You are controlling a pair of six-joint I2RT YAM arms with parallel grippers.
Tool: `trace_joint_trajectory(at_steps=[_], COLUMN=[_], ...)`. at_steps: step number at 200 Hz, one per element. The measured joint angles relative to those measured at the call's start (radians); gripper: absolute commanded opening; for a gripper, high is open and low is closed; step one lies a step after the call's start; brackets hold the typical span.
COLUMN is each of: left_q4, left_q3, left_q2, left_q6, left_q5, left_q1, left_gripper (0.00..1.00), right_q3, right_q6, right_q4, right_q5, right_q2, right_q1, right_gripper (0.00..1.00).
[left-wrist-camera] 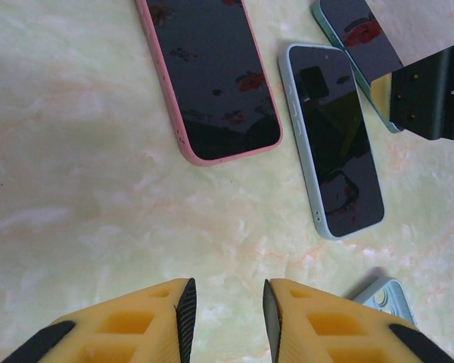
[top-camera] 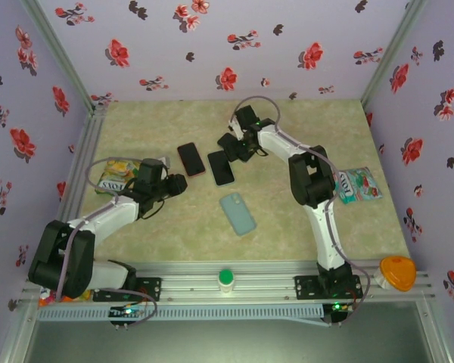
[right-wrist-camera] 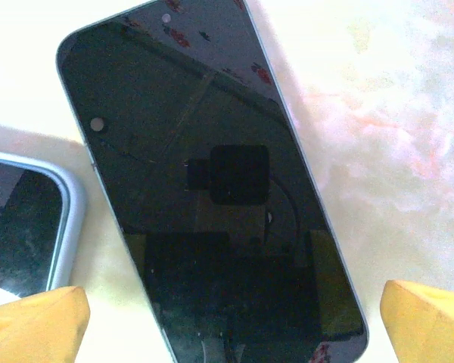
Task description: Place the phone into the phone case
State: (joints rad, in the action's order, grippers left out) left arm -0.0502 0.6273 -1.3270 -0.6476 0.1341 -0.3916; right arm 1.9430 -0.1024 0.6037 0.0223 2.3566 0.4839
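Observation:
A bare dark phone (right-wrist-camera: pixel 212 189) lies screen up on the marbled table. My right gripper (right-wrist-camera: pixel 227 325) hovers right over it, open wide, one yellow finger (right-wrist-camera: pixel 30 325) on each side and neither touching it. From above, that gripper (top-camera: pixel 234 145) stands at the table's middle back. A pale blue phone case (top-camera: pixel 237 213) lies flat nearer the front, and its camera corner (left-wrist-camera: pixel 382 296) shows in the left wrist view. My left gripper (left-wrist-camera: pixel 228 318) is open with only bare table between its pads, short of the phones.
A phone in a pink case (left-wrist-camera: pixel 212 76) and one in a light blue case (left-wrist-camera: pixel 333 144) lie side by side. A snack packet (top-camera: pixel 117 175) sits at the left, a teal packet (top-camera: pixel 359 185) at the right. A green-capped bottle (top-camera: pixel 225 278) and an orange object (top-camera: pixel 397 272) rest on the front rail.

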Motion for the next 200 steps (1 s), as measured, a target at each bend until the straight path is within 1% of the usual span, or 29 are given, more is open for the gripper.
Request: trace_joint_trajectory(at_steps=[61,80,103,119,132,173,200], left_q4=[-0.001,-0.001,-0.001,-0.001,-0.001,-0.001,-0.001], left_q3=[0.0,0.0,-0.002,-0.002,-0.002,-0.002,-0.002], left_q2=[0.0,0.0,0.0,0.0,0.0,0.0,0.0], left_q6=[0.0,0.0,0.0,0.0,0.0,0.0,0.0], left_q5=[0.0,0.001,0.0,0.0,0.0,0.0,0.001], left_q1=[0.007,0.009,0.011,0.012,0.012,0.012,0.013], left_gripper=[0.34,0.34,0.34,0.34,0.34,0.34,0.34], right_q3=[0.064,0.09,0.098,0.098,0.098,0.085,0.003], right_q6=[-0.026,-0.029,-0.029,-0.029,-0.031,-0.029,-0.011], right_q4=[0.009,0.01,0.013,0.019,0.02,0.013,-0.034], right_q5=[0.005,0.025,0.05,0.062,0.065,0.064,0.052], right_q2=[0.053,0.068,0.079,0.083,0.083,0.078,0.032], right_q1=[-0.006,-0.018,-0.035,-0.047,-0.053,-0.057,-0.057], right_gripper=[0.98,0.95,0.89,0.81,0.78,0.73,0.71])
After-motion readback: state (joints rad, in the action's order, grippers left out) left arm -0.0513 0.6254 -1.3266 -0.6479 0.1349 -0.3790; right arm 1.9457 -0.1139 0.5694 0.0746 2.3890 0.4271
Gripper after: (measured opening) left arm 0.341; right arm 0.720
